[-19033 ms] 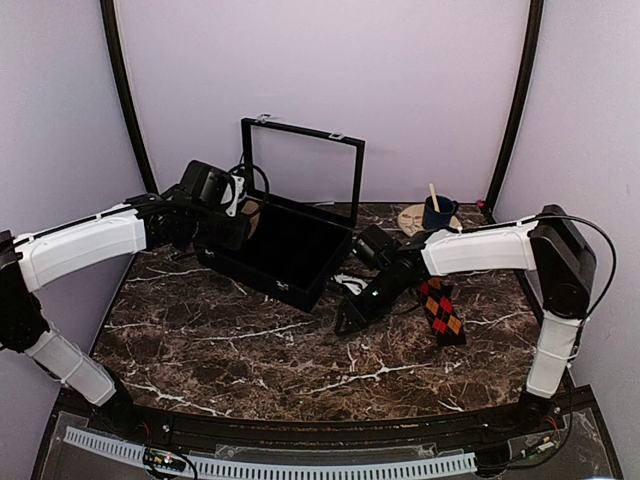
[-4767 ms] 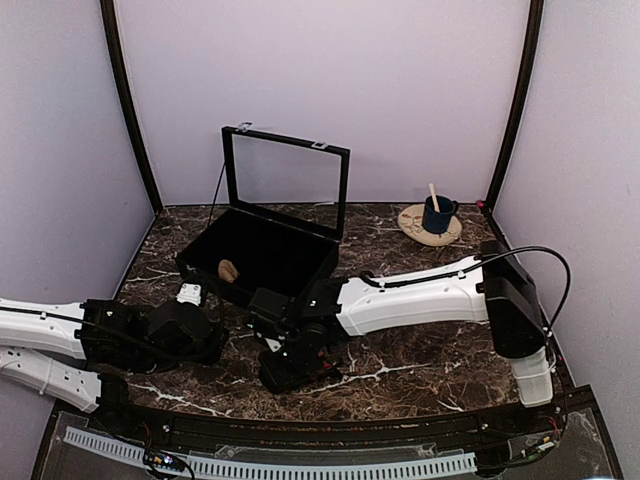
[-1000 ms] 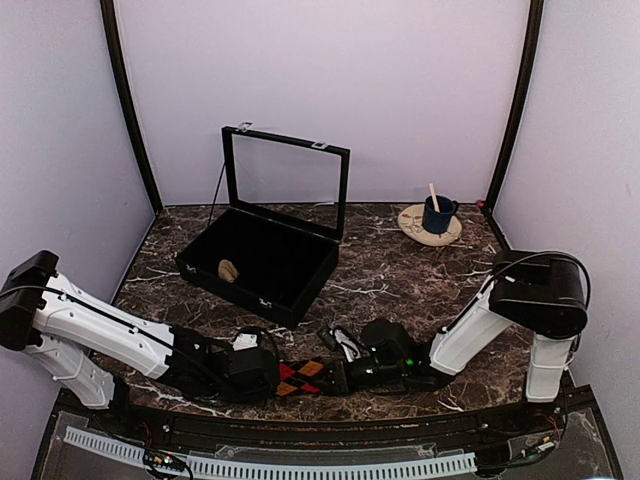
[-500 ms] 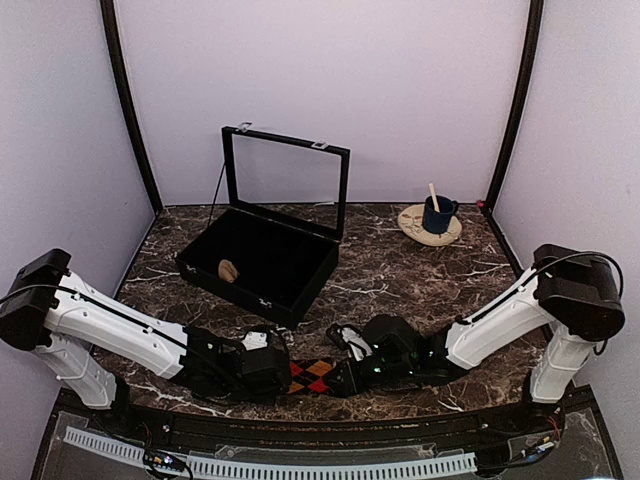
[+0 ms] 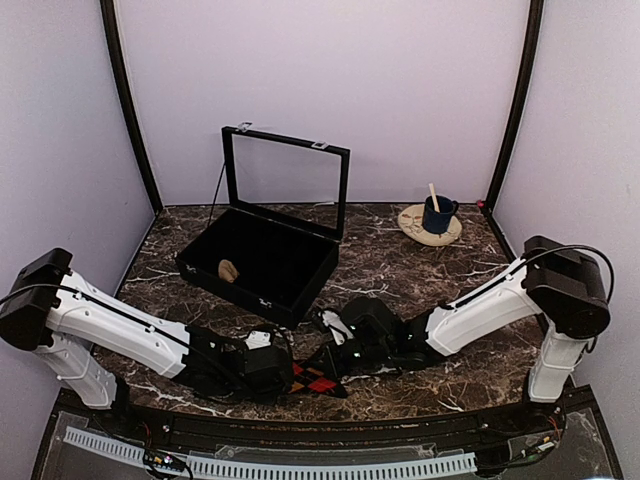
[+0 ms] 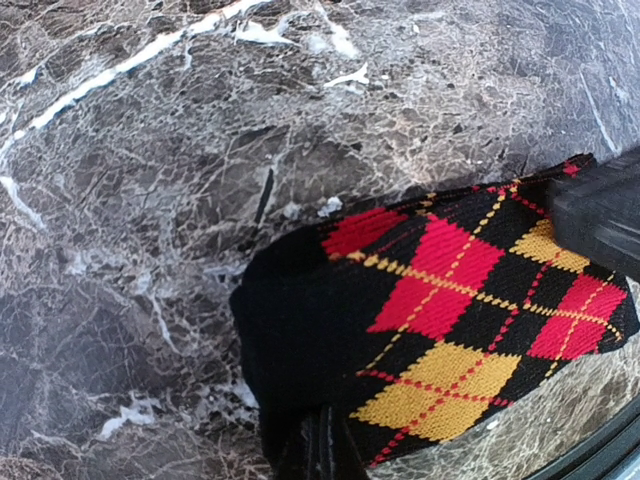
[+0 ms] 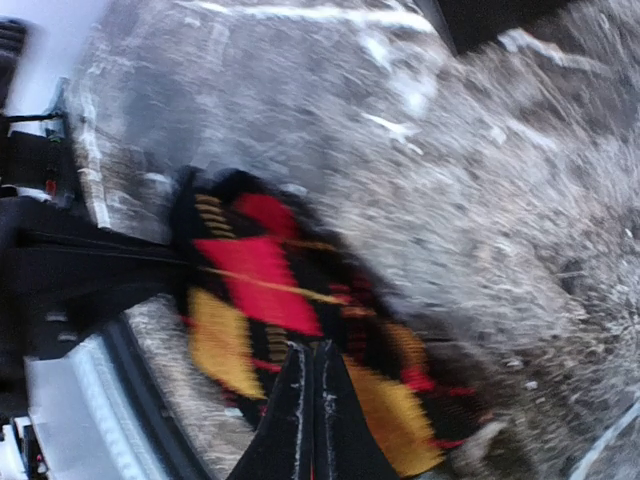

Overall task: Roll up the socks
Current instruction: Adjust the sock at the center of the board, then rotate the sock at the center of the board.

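Left tool (image 6: pixel 320 445) clenches one end of the socks (image 6: pixel 440 320) on the tabletop (image 6: pixel 150 200); right tool (image 7: pixel 312 370) is closed just above the other, likely to start rolling.

Top view: most of the socks (image 5: pixel 318 379) is covered by the two hands, only a small argyle wedge shows. Left hand (image 5: pixel 283 372) & right hand (image 5: pixel 327 360) read as dark lumps, fingers too small to make out. Tan item (image 5: pixel 228 269) in the black box (image 5: pixel 285 255) too small to ID. Left wrist view: socks' right end stops just at the frame edge, partly behind a blurred dark block; own fingers (image 6: pixel 300 462) cropped at bottom edge. Right wrist view motion-blurred throughout: argyle smeared, desk (image 7: pixel 480 150) veins soft, pinch point unclear.
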Controlling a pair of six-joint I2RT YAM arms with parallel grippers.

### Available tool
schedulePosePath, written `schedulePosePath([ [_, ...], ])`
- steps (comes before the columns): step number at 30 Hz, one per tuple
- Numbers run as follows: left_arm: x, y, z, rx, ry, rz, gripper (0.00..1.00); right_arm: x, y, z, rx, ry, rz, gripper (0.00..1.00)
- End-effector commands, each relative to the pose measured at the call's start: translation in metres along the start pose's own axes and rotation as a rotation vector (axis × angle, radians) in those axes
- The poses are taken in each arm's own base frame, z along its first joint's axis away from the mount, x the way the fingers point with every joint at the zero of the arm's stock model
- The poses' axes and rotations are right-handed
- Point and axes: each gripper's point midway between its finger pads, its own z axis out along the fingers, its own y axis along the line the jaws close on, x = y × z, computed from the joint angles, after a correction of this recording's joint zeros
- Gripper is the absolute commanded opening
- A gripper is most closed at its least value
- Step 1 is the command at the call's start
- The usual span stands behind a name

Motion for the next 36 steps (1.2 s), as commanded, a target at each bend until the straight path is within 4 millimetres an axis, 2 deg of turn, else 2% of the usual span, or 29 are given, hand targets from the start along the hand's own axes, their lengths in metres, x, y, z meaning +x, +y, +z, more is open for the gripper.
schedulePosePath([
  [1, -0.001, 0.007, -0.003, -0.043, -0.001, 0.019, 0.0, 0.012, -0.028, 0.01, 0.056, 0.031, 0.002, 0.0],
  [7, -0.002, 0.016, 0.001, -0.077, 0.009, 0.001, 0.0, 0.04, -0.058, 0.003, 0.12, 0.062, 0.043, 0.0],
  [12, -0.006, 0.022, 0.005, -0.091, 0.011, -0.007, 0.0, 0.053, -0.068, -0.01, 0.15, 0.067, 0.073, 0.0],
  [22, -0.036, 0.029, 0.017, -0.087, -0.015, 0.023, 0.0, 0.069, -0.057, -0.021, 0.198, 0.153, 0.007, 0.0],
  [29, -0.055, 0.018, 0.029, -0.059, -0.031, 0.099, 0.0, 0.087, -0.044, -0.022, 0.217, 0.26, -0.045, 0.0],
  [36, -0.064, -0.002, 0.046, -0.001, -0.025, 0.156, 0.0, 0.093, -0.029, -0.023, 0.206, 0.303, -0.062, 0.0],
])
